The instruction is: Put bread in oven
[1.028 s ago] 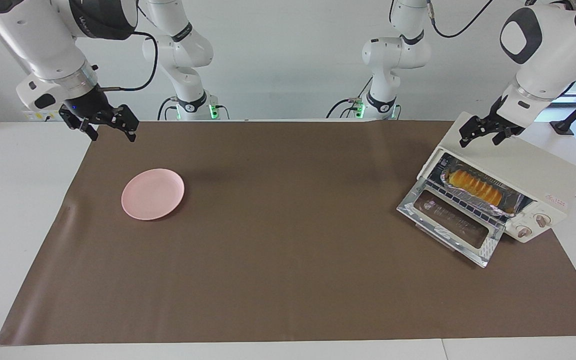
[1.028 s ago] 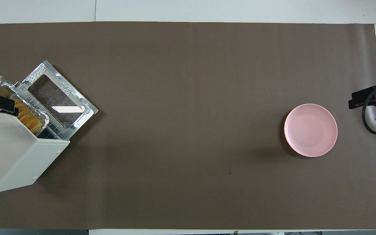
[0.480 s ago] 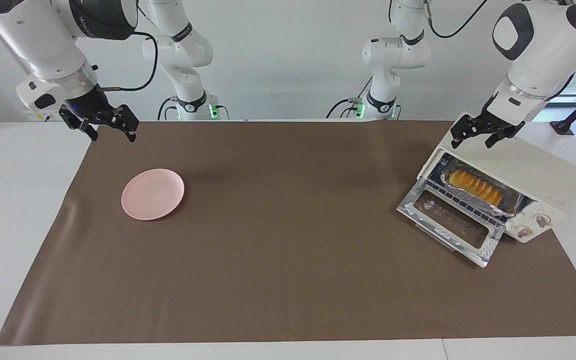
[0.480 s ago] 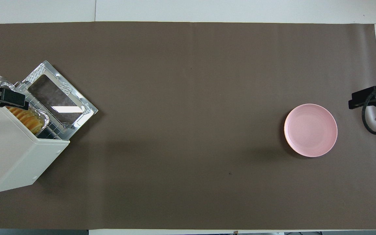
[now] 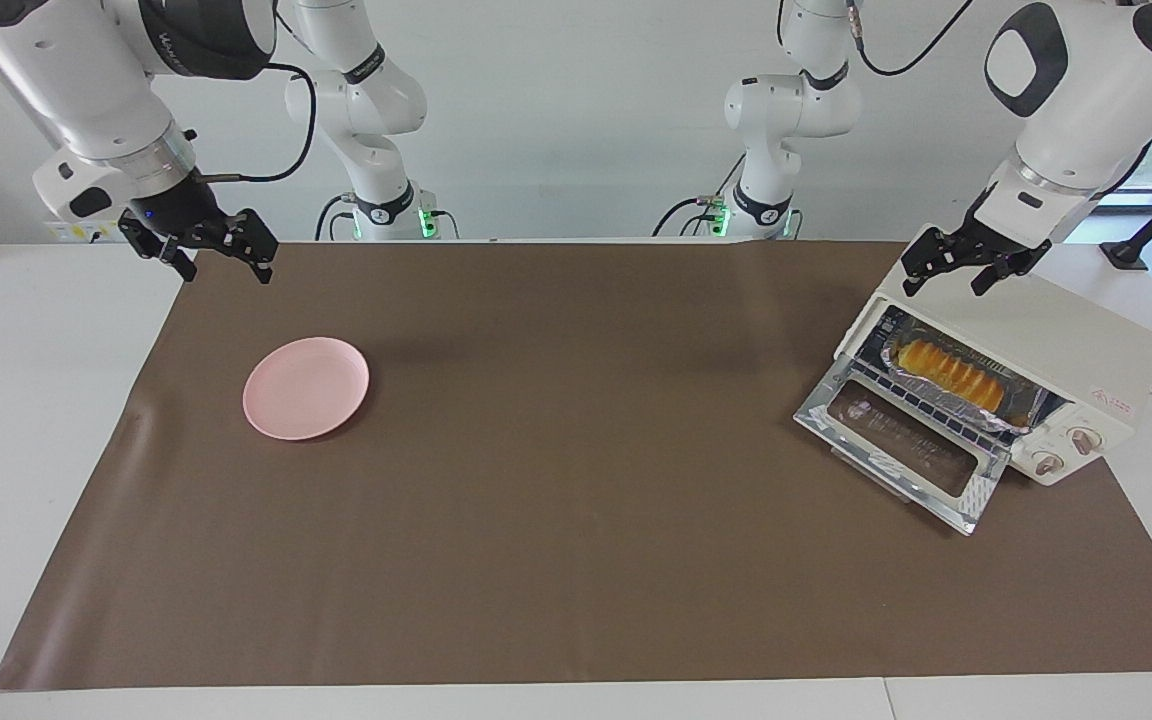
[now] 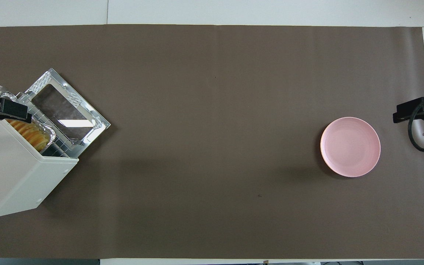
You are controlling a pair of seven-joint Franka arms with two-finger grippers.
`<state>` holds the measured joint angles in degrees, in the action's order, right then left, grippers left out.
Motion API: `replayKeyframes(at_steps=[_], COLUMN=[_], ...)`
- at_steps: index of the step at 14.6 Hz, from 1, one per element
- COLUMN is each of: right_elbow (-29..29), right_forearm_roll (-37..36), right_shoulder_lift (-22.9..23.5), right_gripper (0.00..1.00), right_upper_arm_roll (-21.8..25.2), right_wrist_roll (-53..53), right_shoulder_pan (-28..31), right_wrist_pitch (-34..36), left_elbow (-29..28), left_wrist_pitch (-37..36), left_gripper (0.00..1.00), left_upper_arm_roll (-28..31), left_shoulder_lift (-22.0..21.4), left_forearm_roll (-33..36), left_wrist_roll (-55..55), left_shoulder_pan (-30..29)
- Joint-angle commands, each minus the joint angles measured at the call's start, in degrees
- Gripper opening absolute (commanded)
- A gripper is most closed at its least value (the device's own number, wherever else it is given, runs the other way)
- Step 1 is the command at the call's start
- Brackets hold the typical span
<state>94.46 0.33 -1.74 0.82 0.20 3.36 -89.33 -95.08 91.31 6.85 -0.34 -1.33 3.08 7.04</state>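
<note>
Bread (image 5: 946, 369) sits in foil tray (image 5: 1021, 408) inside oven (image 5: 1076, 340), door (image 5: 901, 450) down. Left gripper (image 5: 948, 273) over oven top, right gripper (image 5: 206, 250) waiting; both jaws apart. Next: lift door squarely from its outer edge.

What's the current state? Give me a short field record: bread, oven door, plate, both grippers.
bread: in a foil tray on the rack inside the oven
oven door: dropped open
plate: pink, nothing on it, toward the right arm's end of the table
left gripper: open, holds nothing, over the oven's top edge
right gripper: open, holds nothing, waiting over the mat's edge at its own end
</note>
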Motion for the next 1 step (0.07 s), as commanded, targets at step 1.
replayKeyframes(at_steps=[1], right_elbow=[0.2], right_forearm_roll=[-0.9], right_shoulder_lift=[-0.3], right_gripper=[1.0], right_upper_arm_roll=[-0.7], right_wrist_roll=[-1.1], right_shoulder_pan=[0.8], right_wrist_pitch=[0.8], left_elbow=[0.9], left_wrist_pitch=[0.4], left_gripper=[1.0], left_upper_arm_roll=[-0.4], left_shoulder_lift=[0.5], left_forearm_roll=[-0.6], left_wrist_roll=[0.7], left_shoulder_pan=[-0.9])
